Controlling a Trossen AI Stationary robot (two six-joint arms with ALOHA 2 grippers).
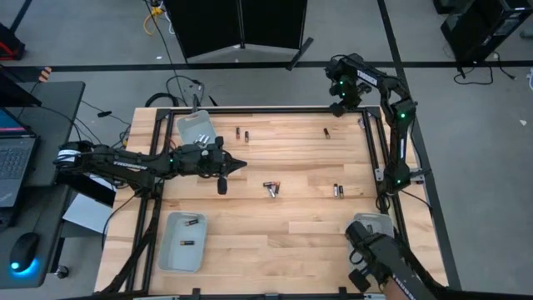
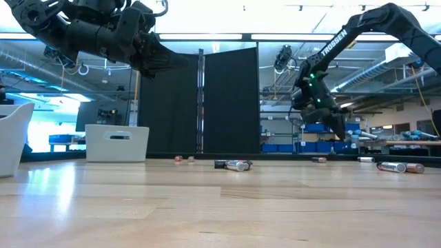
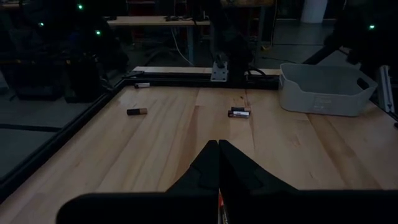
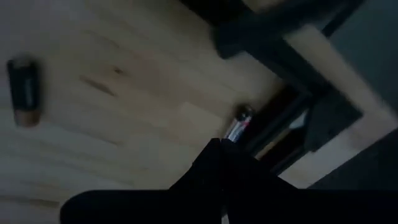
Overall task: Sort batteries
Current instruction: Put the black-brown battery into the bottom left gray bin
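- Left gripper hangs over the wooden table, left of centre, raised off the surface in the low view; fingers pressed together tip to tip, w/ nothing held between them.
- Right gripper sits at the far right corner of the table by the black frame rail; fingers together, holding nothing, a silvery cell w/ a red band on the table below.
- Loose batteries across the top: three at mid-table, a pair toward the right rail, two near the far edge, one dark cell close to the right gripper.
- Near-left tray holds two cells; far-left tray behind the left arm; third tray at near right, contents not visible.
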